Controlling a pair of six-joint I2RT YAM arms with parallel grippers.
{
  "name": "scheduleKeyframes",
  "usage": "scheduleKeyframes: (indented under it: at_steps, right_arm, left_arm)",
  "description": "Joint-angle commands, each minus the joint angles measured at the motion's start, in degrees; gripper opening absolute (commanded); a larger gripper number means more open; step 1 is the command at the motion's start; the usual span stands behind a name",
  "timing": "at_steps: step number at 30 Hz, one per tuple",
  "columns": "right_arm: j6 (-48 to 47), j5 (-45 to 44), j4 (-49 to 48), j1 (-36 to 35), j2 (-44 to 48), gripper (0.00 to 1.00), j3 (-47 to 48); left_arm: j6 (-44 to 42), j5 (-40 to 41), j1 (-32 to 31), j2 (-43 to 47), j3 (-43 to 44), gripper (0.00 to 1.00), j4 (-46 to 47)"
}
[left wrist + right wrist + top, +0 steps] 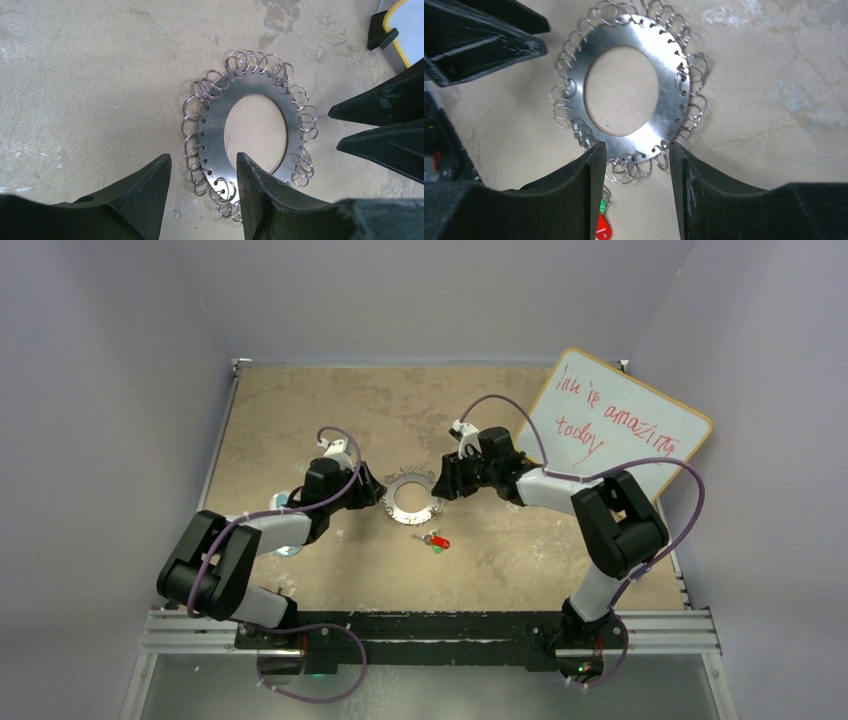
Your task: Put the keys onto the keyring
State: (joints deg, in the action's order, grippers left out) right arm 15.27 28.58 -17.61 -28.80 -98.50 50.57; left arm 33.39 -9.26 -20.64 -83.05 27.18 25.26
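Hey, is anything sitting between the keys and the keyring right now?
Nothing visible. The keys lie just on the near side of the keyring, with only bare table between. The left gripper and right gripper flank the ring's sides, clear of that gap.

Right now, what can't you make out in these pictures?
- Keys: too small in the top view to make out their blades. In the right wrist view only the red and green heads show, cut off by the bottom edge and the right gripper.
- Keyring: in the left wrist view, part of its near rim is behind the left gripper.
- Whiteboard: in the top view, its lower edge is behind the right arm.
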Motion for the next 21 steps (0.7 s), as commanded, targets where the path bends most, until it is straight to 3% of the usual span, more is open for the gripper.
scheduleKeyframes:
  at_steps: [1, 13, 21]
  right_arm:
    - [-3.56, -9.01, 6.73, -3.05, 3.39, 0.52, 2.85]
    - [-5.61, -31.46, 17.35, -14.08, 2.17, 0.39, 8.59]
    - [-6.72, -31.22, 19.67, -16.03, 2.06, 0.29, 9.22]
  left_arm:
    - [0.11, -1.61, 0.17, -0.45, -0.43, 0.49, 3.08]
    - [-1.08, -0.95, 0.17, -1.59, 1.82, 0.49, 0.65]
    - [-1.44, 0.26, 0.17, -2.28, 3.12, 0.49, -0.60]
